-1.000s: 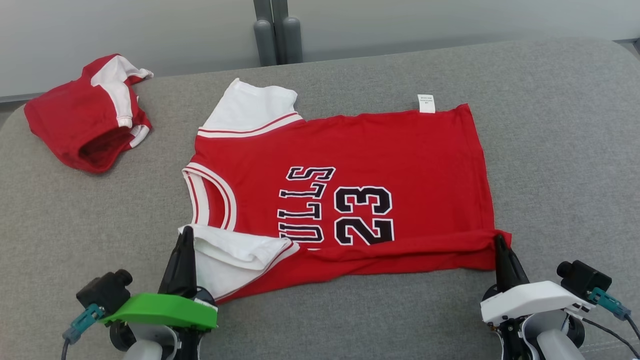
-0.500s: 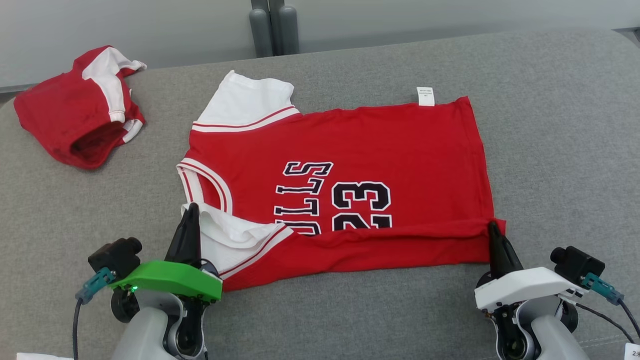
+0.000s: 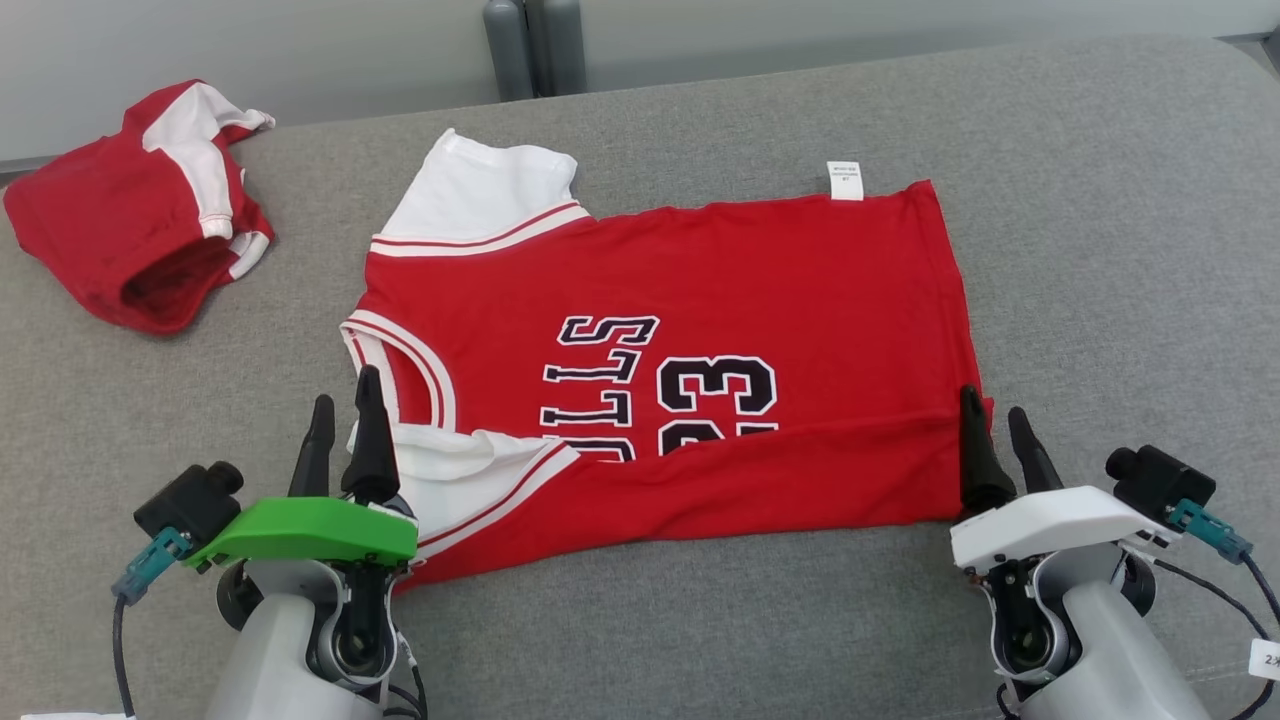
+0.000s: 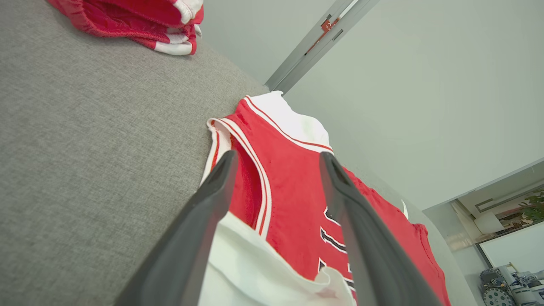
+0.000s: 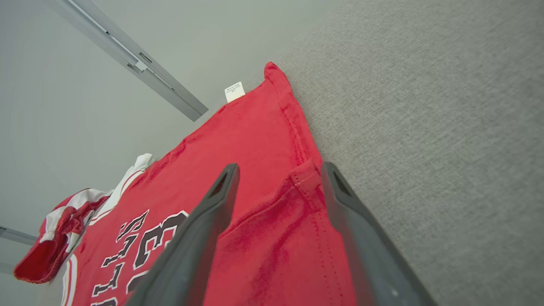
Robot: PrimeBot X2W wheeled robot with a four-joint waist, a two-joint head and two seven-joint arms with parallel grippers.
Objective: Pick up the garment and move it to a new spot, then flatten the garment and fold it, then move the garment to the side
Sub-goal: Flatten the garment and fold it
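Now I see a red short-sleeved basketball jersey [image 3: 700, 290] with white sleeves and black "23" lettering. It lies flat on a grey fabric-covered surface [image 3: 1100, 250], collar to my left and hem to my right. Its near edge is folded up over the body, partly covering the lettering, and the near white sleeve [image 3: 470, 465] is turned in on top.

My left gripper [image 3: 345, 388], under a green cover, sits at the jersey's near collar corner with its fingers spread wide, holding nothing. My right gripper [image 3: 992, 402], under a white cover, sits at the jersey's near hem corner. Its fingers are also apart, and the folded corner lies loose between them.

A small white label [image 3: 845, 180] sticks out from the jersey's far edge. A crumpled red-and-white garment [image 3: 130, 240] lies well apart from the jersey, beyond its collar end.
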